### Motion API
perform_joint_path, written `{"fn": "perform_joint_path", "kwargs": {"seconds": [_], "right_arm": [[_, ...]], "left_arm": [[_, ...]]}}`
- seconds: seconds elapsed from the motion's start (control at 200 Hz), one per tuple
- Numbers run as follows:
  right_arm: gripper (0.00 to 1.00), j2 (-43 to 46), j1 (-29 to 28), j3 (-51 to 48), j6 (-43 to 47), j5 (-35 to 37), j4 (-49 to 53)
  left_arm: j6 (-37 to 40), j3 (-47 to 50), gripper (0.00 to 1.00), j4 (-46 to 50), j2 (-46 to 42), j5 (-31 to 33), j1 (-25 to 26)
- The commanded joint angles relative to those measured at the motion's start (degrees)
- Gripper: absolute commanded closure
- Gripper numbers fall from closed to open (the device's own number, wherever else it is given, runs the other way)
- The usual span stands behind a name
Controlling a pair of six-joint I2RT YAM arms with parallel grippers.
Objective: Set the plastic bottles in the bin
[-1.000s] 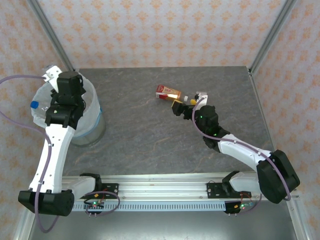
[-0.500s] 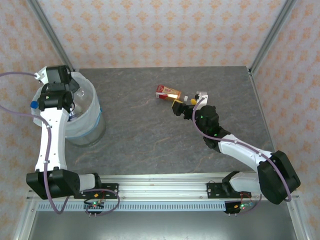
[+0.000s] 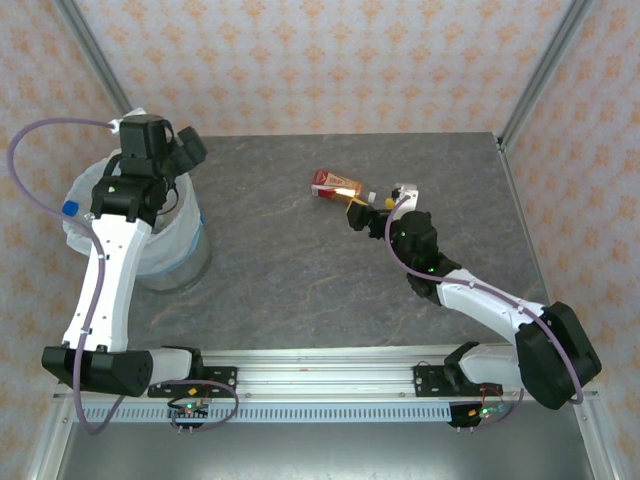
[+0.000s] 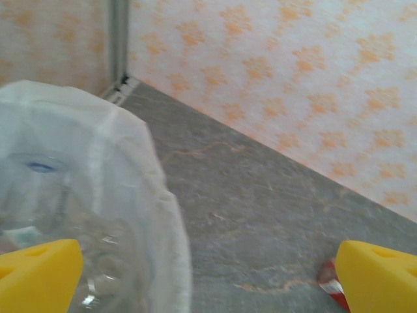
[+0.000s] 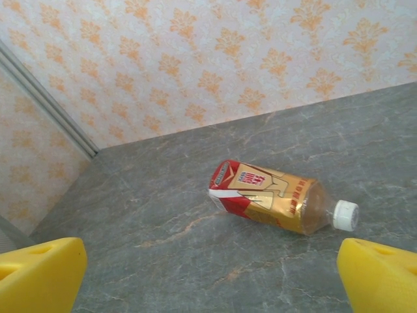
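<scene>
Partly covered bin (image 3: 186,255), bottle (image 4: 329,284) — half cropped.

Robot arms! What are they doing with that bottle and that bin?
They are tidying rubbish into the bin. The left end effector hangs open and empty at the bin's rim, with crushed clear plastic showing inside the bag. The right end effector is open too, pointed at one red and gold bottle lying on its side on the table, not touching it.
</scene>
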State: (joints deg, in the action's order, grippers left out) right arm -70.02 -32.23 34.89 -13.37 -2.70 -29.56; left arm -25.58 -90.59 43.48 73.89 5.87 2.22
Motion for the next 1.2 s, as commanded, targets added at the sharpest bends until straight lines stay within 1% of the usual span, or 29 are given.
{"fn": "perform_joint_path", "kwargs": {"seconds": [0.0,0.12,0.17,0.22,0.26,0.315,0.36,0.43,0.515,0.641,0.776,0.871,0.981,1.106,1.196], "right_arm": [[0.01,-1.1,-0.3,1.6,3.0,1.4,4.3],[0.01,-3.8,0.7,5.3,10.0,-3.9,11.9],[0.01,-5.4,1.7,7.4,13.2,-6.3,15.0],[0.01,-7.1,2.8,9.1,15.7,-7.5,17.3],[0.01,-8.5,4.1,10.1,16.6,-9.1,18.1],[0.01,-10.2,6.3,11.6,17.3,-12.2,19.2],[0.01,-11.7,7.9,12.9,18.6,-14.5,20.2],[0.01,-14.3,10.1,15.7,24.0,-17.9,23.6],[0.01,-17.6,12.3,19.8,30.2,-20.2,29.1],[0.01,-22.1,15.1,25.2,36.4,-22.8,34.8],[0.01,-26.9,16.9,31.0,43.9,-25.8,41.3],[0.01,-30.8,17.5,36.3,48.2,-27.2,47.4],[0.01,-35.3,17.7,41.1,51.4,-26.7,49.5],[0.01,-41.3,17.7,48.5,57.2,-28.3,55.3],[0.01,-45.7,17.8,54.1,60.5,-28.1,59.0]], "left_arm": [[0.4,-1.0,0.00,-1.1,-0.2,-2.1,2.5],[-0.3,0.1,0.00,-2.3,0.8,-6.9,5.2],[-0.8,1.3,0.00,-4.1,0.8,-11.6,5.5],[-0.8,3.1,0.00,-7.2,0.6,-18.7,5.6],[-0.9,4.0,0.00,-9.1,0.6,-23.2,5.6],[-0.7,4.7,0.00,-10.4,0.4,-27.1,5.5],[-0.1,5.1,0.00,-11.0,0.4,-28.9,5.5],[0.5,6.0,0.00,-11.3,0.0,-29.2,5.6],[1.5,6.8,0.00,-11.3,-0.4,-29.6,5.5],[2.0,8.1,0.00,-11.5,-1.2,-29.4,5.5],[2.3,8.9,0.00,-11.9,-1.7,-28.5,5.5],[2.5,9.2,0.00,-11.9,-1.7,-28.1,5.6],[2.9,9.3,0.00,-11.7,-1.6,-27.5,5.6],[3.3,9.5,0.00,-11.3,-1.3,-26.7,5.6],[3.4,9.7,0.00,-11.1,-1.3,-26.2,5.6]]}}
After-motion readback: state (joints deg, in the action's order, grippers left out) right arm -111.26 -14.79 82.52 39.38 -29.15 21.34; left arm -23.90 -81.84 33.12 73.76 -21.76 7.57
